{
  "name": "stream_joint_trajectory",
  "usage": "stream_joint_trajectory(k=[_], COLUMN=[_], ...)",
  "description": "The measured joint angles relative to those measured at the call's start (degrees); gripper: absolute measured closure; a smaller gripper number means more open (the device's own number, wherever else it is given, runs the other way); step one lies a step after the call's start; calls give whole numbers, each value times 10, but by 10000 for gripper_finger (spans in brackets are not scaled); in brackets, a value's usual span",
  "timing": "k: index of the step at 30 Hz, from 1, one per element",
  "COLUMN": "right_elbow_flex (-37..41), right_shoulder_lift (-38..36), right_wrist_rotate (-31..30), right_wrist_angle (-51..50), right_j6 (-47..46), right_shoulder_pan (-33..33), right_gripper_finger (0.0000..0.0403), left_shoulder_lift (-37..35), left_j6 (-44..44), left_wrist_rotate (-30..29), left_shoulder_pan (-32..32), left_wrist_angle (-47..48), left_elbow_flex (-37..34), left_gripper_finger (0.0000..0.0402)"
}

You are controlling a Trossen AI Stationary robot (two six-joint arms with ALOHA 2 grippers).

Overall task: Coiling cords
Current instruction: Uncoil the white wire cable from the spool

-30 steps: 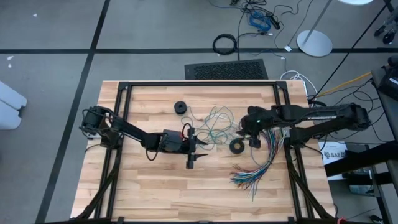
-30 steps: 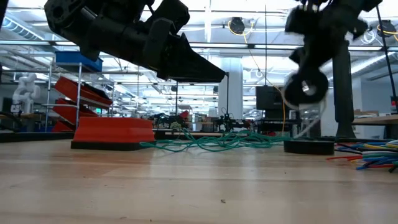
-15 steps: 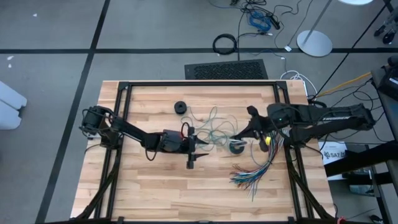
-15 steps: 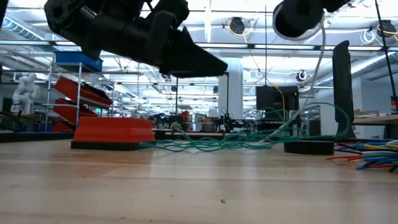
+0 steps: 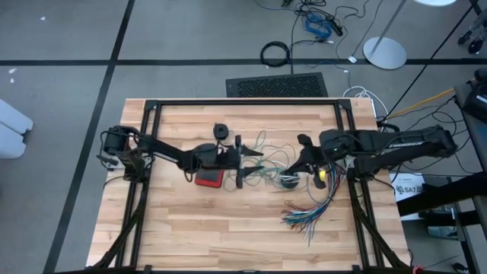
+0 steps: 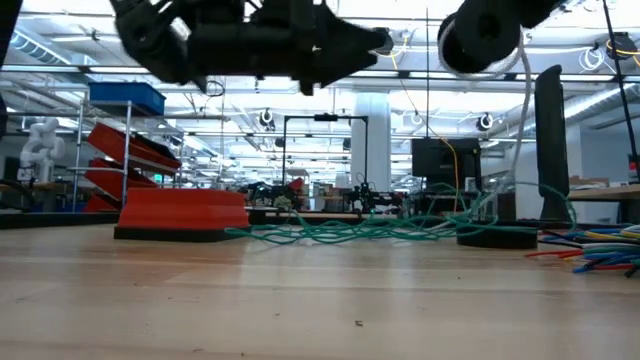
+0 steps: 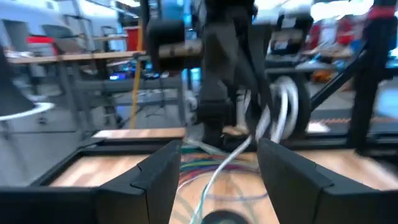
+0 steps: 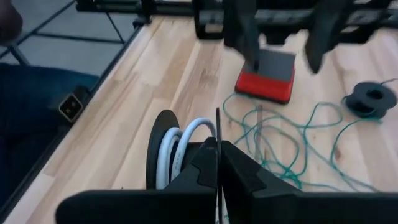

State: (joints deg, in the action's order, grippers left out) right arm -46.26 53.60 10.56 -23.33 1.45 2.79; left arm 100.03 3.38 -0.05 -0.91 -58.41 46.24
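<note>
Now, right gripper [image 8: 219,163], shut on the reel of white cord [image 8: 176,147], holds it raised; left gripper [image 5: 245,162] hovers agape, empty, over the teal cord [image 5: 268,157] tangled mid-table; wind slowly, keeping even tension

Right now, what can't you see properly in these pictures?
- High view: where the white cord ends; the right arm covers it.
- Right wrist view: what the right tool pinches; its own fingers hide it.
- Left wrist view: the white cord's spool is blurred.
- Low view: the red block's top is hidden; the camera sits too low.
</note>
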Motion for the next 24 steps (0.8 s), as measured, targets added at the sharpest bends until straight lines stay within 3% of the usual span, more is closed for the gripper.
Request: stream_joint_trajectory(k=[5, 13, 18, 24], right_elbow_flex=[0, 0, 0, 0], right_shoulder_lift=[46, 85, 95, 103], right_wrist_rotate=[1, 1, 1, -3], right_wrist_angle=[24, 54, 56, 61], right_j6=[16, 42, 44, 44], right_shoulder_pan=[0, -1, -1, -1], right_gripper_finger=[403, 403, 403, 403], left_shoulder_lift=[8, 40, 56, 57], left_j6=[4, 1, -18, -21], left_wrist_rotate=[18, 35, 85, 89], left_shoulder_pan=[5, 4, 4, 4], left_wrist_angle=[83, 103, 103, 129], left_elbow_flex=[39, 59, 79, 95], left_gripper_finger=[182, 185, 221, 267])
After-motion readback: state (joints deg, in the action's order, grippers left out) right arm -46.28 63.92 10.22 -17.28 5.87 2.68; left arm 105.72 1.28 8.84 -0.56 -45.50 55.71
